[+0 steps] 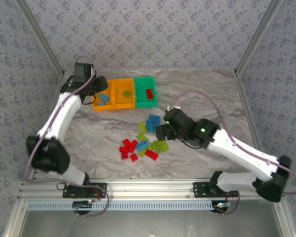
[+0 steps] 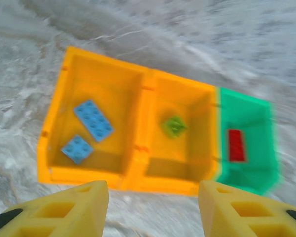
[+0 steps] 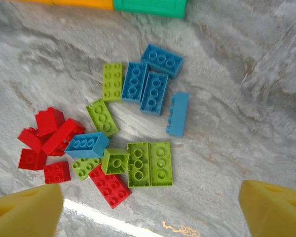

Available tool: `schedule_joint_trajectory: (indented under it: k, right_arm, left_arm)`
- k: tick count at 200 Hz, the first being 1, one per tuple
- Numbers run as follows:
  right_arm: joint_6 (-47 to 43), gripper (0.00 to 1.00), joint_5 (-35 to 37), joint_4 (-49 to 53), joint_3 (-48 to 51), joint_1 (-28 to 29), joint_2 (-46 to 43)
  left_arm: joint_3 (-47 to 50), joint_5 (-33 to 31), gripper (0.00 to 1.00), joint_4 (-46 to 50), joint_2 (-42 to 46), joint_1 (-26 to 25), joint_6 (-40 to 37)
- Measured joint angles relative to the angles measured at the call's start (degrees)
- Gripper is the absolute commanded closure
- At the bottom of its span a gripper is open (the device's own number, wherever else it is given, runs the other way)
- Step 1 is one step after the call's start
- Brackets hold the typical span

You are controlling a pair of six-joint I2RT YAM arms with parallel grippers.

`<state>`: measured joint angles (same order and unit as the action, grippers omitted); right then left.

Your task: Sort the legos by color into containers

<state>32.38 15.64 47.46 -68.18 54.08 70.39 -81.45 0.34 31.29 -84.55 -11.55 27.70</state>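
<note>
Fingers (image 2: 74, 210) of the left gripper (image 2: 153, 212) were half open, yellow and empty, poised over the near side of the row of bins (image 2: 140, 143) without touching it. From above, this gripper sat at the far left of the table (image 1: 212, 94), just left of the bins. The left orange bin (image 2: 54, 133) held two blue bricks (image 2: 93, 120), lying flat, close together but apart. The middle orange bin (image 2: 204, 128) held one lime brick (image 2: 173, 126), turned cornerwise. The green bin (image 2: 266, 148), at the right end of the row, held one red brick (image 2: 236, 145).

The right gripper (image 3: 150, 215) was wide open, its yellow fingers (image 3: 24, 212) gripping nothing and hanging over the loose bricks (image 3: 133, 128). These lay scattered on the grey marbled table near its middle, on the near side of the bins. A blue cluster (image 3: 150, 84) lay at the far side of the scatter, and a red heap (image 3: 47, 136) at its left. A lime pair (image 3: 149, 163) lay side by side and touching at the near edge. A long red piece (image 3: 110, 185) lay just left of that pair. From above, the right gripper (image 1: 163, 132) hung at the right edge of the scatter.
</note>
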Motion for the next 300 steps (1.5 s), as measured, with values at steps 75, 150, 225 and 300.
schedule_joint_trajectory:
  k: [75, 150, 225, 300]
  right_arm:
    - [-5.73, 0.28, -4.74, -2.78, -21.59, -3.82, 34.97]
    - [-13.05, 0.32, -6.75, -0.85, -39.8, -5.49, 58.27]
    - [-15.41, 0.47, -8.39, 2.78, -44.61, -5.46, 64.63]
    - [-14.32, 0.73, -8.61, 2.1, -44.19, -4.44, 64.26]
  left_arm:
    - [16.55, -1.2, 0.22, 8.85, 32.89, -8.74, -5.6]
    - [19.76, 8.07, 0.01, 18.27, 37.94, -9.22, -15.17]
    - [20.13, 9.57, 0.01, 18.21, 37.94, -9.25, -15.76]
    - [22.03, 9.4, 0.01, 17.29, 38.07, -9.25, -15.67]
